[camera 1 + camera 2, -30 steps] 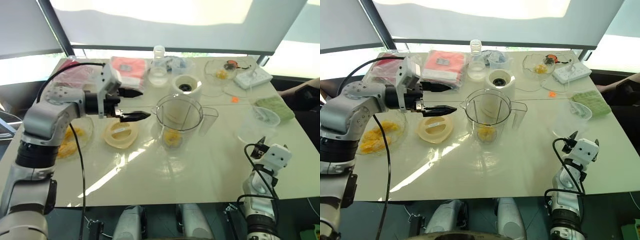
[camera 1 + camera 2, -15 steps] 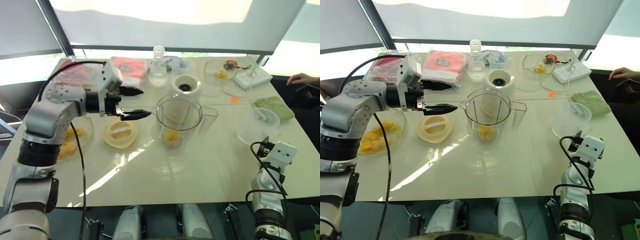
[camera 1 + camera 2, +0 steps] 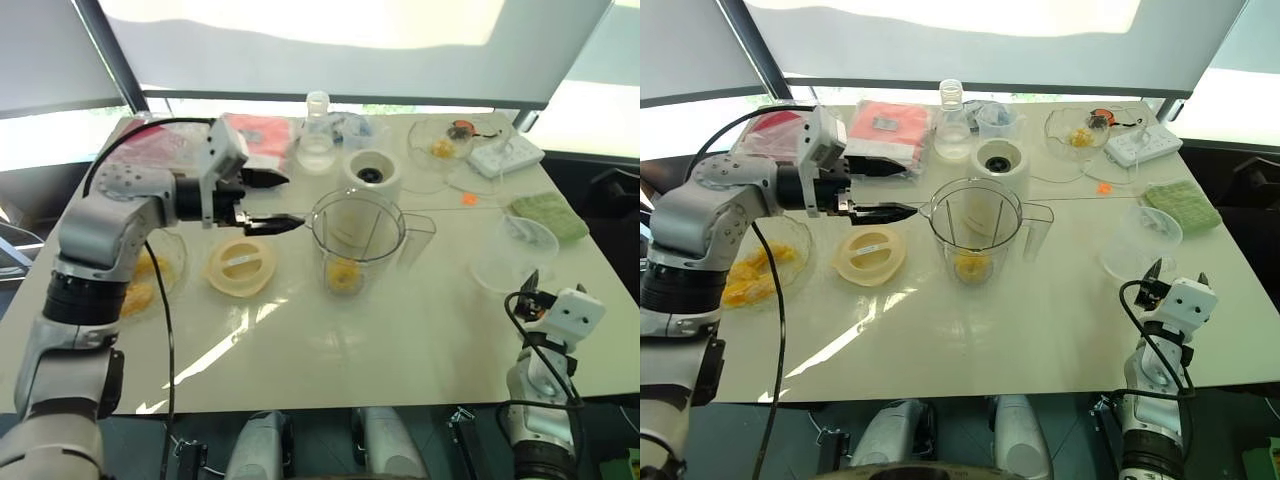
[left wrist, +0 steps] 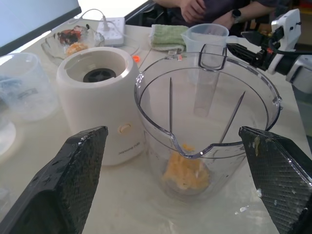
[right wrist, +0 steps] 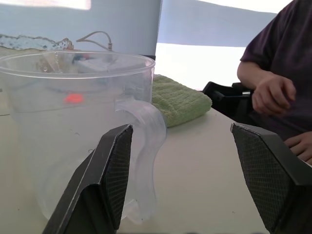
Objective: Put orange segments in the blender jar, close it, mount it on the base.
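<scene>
Since the earlier frame the right tool (image 3: 1177,268) (parted, empty) has been raised slightly, the left tool (image 3: 272,200) held wide and empty beside the blender jar (image 3: 358,243), which could be tipped off the surface (image 3: 400,330) by a careless sweep.

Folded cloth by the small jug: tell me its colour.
The cloth is green, clearest in the right wrist view.

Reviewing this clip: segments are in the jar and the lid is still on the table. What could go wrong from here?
1. The left hand is open beside the blender jar; drifting toward the jar could nudge its rim and tip out the orange segments.
2. The lid lies flat, so it may be hard to grip and could slide away.
3. The base stands just behind the jar; lifting the jar carelessly could knock it.
</scene>
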Motion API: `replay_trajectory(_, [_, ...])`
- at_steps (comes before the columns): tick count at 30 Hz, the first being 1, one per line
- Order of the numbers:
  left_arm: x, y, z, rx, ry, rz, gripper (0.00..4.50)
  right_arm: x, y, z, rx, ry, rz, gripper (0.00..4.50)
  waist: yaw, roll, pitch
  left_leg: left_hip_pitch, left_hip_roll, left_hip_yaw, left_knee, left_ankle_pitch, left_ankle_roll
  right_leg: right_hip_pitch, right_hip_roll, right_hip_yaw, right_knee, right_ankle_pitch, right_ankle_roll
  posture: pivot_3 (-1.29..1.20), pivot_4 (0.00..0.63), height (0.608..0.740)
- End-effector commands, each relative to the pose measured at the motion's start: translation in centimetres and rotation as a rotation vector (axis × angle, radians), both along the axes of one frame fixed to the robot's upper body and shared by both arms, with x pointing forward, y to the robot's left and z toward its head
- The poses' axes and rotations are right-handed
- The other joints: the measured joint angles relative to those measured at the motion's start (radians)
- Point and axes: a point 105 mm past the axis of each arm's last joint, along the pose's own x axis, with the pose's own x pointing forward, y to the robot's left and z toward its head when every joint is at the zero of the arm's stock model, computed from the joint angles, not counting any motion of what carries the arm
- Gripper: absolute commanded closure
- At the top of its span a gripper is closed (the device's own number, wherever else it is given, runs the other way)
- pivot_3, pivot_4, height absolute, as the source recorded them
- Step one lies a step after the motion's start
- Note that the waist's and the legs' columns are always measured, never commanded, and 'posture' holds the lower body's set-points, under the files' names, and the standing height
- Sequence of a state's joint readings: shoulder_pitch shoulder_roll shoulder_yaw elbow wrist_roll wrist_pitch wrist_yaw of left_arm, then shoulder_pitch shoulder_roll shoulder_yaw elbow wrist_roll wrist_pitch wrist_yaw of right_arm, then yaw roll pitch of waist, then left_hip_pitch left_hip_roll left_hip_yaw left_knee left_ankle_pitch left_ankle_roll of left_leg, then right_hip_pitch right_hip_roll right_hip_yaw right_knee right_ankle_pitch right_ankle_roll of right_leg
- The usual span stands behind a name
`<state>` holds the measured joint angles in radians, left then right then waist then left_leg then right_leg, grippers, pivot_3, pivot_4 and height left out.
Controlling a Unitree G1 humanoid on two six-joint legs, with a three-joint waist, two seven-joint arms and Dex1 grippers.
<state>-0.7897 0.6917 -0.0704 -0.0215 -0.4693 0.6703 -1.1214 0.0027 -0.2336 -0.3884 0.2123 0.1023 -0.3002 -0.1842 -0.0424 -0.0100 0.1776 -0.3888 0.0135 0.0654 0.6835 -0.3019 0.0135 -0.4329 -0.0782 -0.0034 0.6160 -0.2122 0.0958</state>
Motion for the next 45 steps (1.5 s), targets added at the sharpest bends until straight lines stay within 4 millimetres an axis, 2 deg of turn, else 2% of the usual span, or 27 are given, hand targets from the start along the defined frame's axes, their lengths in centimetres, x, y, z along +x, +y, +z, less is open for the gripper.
replay_trajectory(1, [-0.2,-0.5,1.0,0.005,-0.042,-0.026,0.0,-0.4,0.1,1.1,-0.012,-0.027,0.015,1.14,0.001,0.0,0.0,0.0,0.0,0.0,0.0,0.0,0.0,0.0,0.0,0.0,0.0,0.0,0.0,0.0,0.15,0.74])
replay_trajectory(20, [0.0,-0.2,0.4,0.023,-0.032,-0.023,0.0,-3.9,1.1,0.5,-0.015,0.067,0.135,1.14,0.004,0.0,0.0,0.0,0.0,0.0,0.0,0.0,0.0,0.0,0.0,0.0,0.0,-0.001,-0.002,0.0,0.15,0.74])
replay_trajectory(23, [0.5,0.9,0.0,0.048,-0.028,0.008,0.0,-5.4,2.5,2.3,-0.006,0.024,0.258,1.14,0.008,0.001,0.0,0.0,0.0,-0.001,0.0,0.0,0.0,0.0,0.0,0.0,0.0,-0.002,-0.002,0.0,0.15,0.74])
replay_trajectory(26, [1.9,2.5,-0.4,0.09,-0.041,0.07,0.0,-7.7,3.4,4.6,0.091,-0.02,0.4,1.14,0.012,0.001,-0.001,0.0,0.0,-0.002,0.0,0.0,0.0,0.0,0.0,-0.001,0.001,-0.002,-0.002,0.0,0.15,0.74])
replay_trajectory(29, [3.2,4.1,-1.1,0.164,-0.056,0.107,0.0,-10.0,3.7,5.5,0.127,0.074,0.509,1.14,0.032,0.0,-0.001,0.0,0.001,-0.002,0.0,0.0,0.0,0.0,0.001,-0.002,0.001,-0.002,-0.002,0.0,0.15,0.74])
replay_trajectory(32, [4.4,5.8,-2.8,0.312,-0.09,0.122,0.0,-12.1,3.4,6.4,0.126,0.186,0.574,1.14,0.043,-0.001,-0.001,0.0,0.0,-0.002,0.0,0.0,0.0,0.001,-0.001,-0.003,-0.001,-0.002,-0.003,0.0,0.15,0.74])
replay_trajectory(36, [5.5,6.4,-3.6,0.348,-0.086,0.116,0.0,-12.3,2.1,9.5,0.065,0.16,0.558,1.14,0.048,-0.004,-0.001,-0.001,0.0,0.0,0.001,0.0,0.0,0.001,-0.001,-0.002,-0.004,-0.002,-0.003,0.0,0.15,0.74])
replay_trajectory(40, [5.6,7.0,-5.1,0.431,-0.071,0.077,0.0,-12.6,3.4,10.3,0.088,0.21,0.647,1.14,0.052,-0.007,-0.001,-0.001,0.001,-0.001,0.002,0.0,0.0,0.001,-0.001,-0.002,-0.004,-0.002,-0.004,0.0,0.15,0.74])
replay_trajectory(44, [5.9,7.7,-7.1,0.585,-0.082,0.028,0.0,-13.0,4.4,13.4,0.083,0.192,0.758,1.14,0.056,-0.005,-0.002,-0.003,0.001,-0.002,0.0,-0.001,0.002,-0.001,0.0,-0.003,-0.003,-0.002,-0.003,0.0,0.15,0.74])
replay_trajectory(45, [6.1,7.8,-7.7,0.632,-0.079,0.02,0.0,-12.9,4.8,14.9,0.059,0.161,0.802,1.14,0.056,-0.006,-0.001,-0.003,0.001,-0.002,0.0,-0.001,0.002,-0.001,0.0,-0.003,-0.004,-0.002,-0.003,0.0,0.15,0.74])
